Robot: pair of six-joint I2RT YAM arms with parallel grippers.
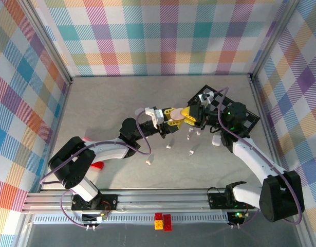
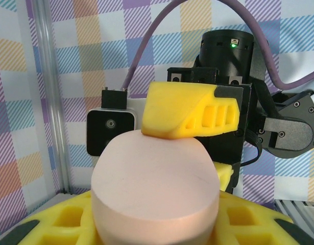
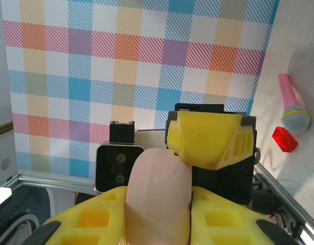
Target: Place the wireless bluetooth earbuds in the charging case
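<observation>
1. The pale pink charging case (image 1: pixel 175 120) hangs above the middle of the surface (image 1: pixel 111 98), caught between the two arms and resting on nothing.
2. The left pincer (image 2: pixel 154 217) is clenched on the case across its broad sides, with its yellow pads against it. This probably steadies the body.
3. The right pincer (image 3: pixel 159 212) grasps the same case from the opposite end, across its thin axis. One of its fingers (image 2: pixel 187 115) lies on the top face, a grip that looks meant for working the lid.
4. The lid appears shut, with only a faint seam and no gap, so opening it likely comes first.
5. The earbuds (image 1: pixel 169 146) lie scattered on the surface, just toward the near edge from the case. They are apart from one another and none is held.
6. With both pincers on one small glossy case, an uneven pull could twist it loose.
</observation>
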